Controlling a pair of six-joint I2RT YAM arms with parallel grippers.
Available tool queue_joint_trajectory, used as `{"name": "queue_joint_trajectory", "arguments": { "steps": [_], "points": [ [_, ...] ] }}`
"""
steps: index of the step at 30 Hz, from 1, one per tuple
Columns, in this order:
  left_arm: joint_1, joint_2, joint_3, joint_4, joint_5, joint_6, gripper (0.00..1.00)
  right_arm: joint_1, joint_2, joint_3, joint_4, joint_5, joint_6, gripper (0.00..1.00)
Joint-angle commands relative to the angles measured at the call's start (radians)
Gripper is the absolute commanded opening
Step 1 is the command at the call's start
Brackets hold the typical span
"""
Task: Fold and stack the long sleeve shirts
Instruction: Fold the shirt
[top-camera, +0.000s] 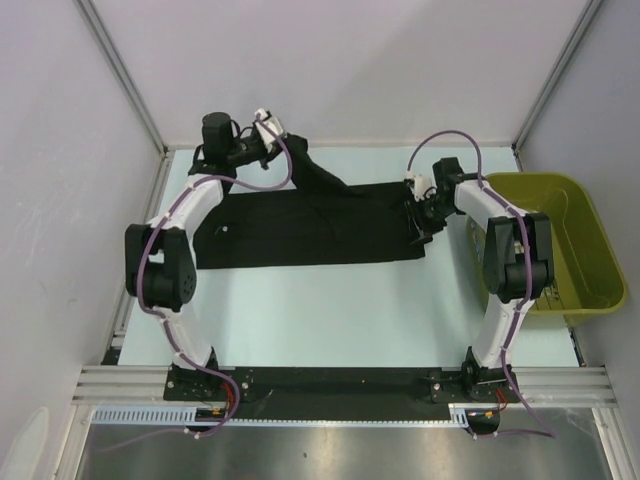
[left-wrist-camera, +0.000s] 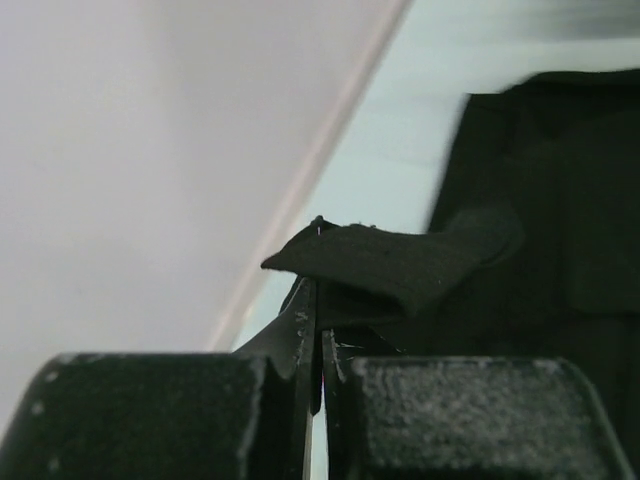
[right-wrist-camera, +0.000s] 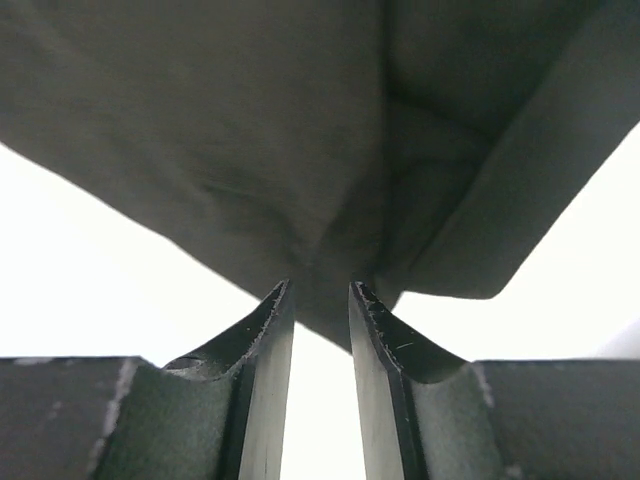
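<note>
Nearest, a grey metal rail (top-camera: 120, 385) holds both arm bases at the edge of a pale blue-green table (top-camera: 330, 310), which is boxed in by white walls (top-camera: 350, 70) and slanting metal posts (top-camera: 120, 75), with an olive basket (top-camera: 590, 250) at its right side. One black shirt (top-camera: 310, 225) lies spread across the far half of the table; the left gripper (left-wrist-camera: 312, 310), up by the back wall, pinches a raised end of it tight. At the shirt's right end, beside the basket, the right gripper (right-wrist-camera: 320, 295) has its jaws slightly apart with a fold of cloth between their tips.
</note>
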Motion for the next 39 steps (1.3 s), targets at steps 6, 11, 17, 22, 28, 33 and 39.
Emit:
{"name": "queue_joint_trajectory", "arguments": {
  "steps": [6, 11, 17, 22, 28, 33, 39],
  "points": [
    [0.051, -0.231, -0.187, -0.432, 0.261, 0.467, 0.04, 0.112, -0.025, 0.157, 0.033, -0.125, 0.064, 0.33],
    [0.123, -0.231, -0.201, -0.535, 0.253, 0.556, 0.06, 0.138, 0.075, 0.179, 0.065, -0.088, 0.089, 0.29],
    [0.187, -0.244, -0.235, -0.717, 0.235, 0.797, 0.08, 0.107, 0.115, 0.156, 0.068, -0.03, 0.078, 0.26],
    [0.235, -0.247, -0.293, -0.848, 0.173, 1.086, 0.08, 0.093, 0.084, 0.108, 0.043, -0.022, 0.042, 0.24],
    [0.269, -0.29, -0.394, -0.915, 0.069, 1.216, 0.38, 0.096, 0.011, 0.108, -0.024, -0.071, -0.014, 0.25],
    [0.339, -0.248, -0.33, -0.874, -0.009, 0.784, 0.54, 0.099, -0.026, 0.125, -0.047, -0.058, -0.046, 0.27],
    [0.324, -0.138, -0.203, -0.914, -0.008, 0.182, 0.56, 0.095, 0.018, 0.165, -0.029, -0.027, -0.02, 0.27]
  ]
}}
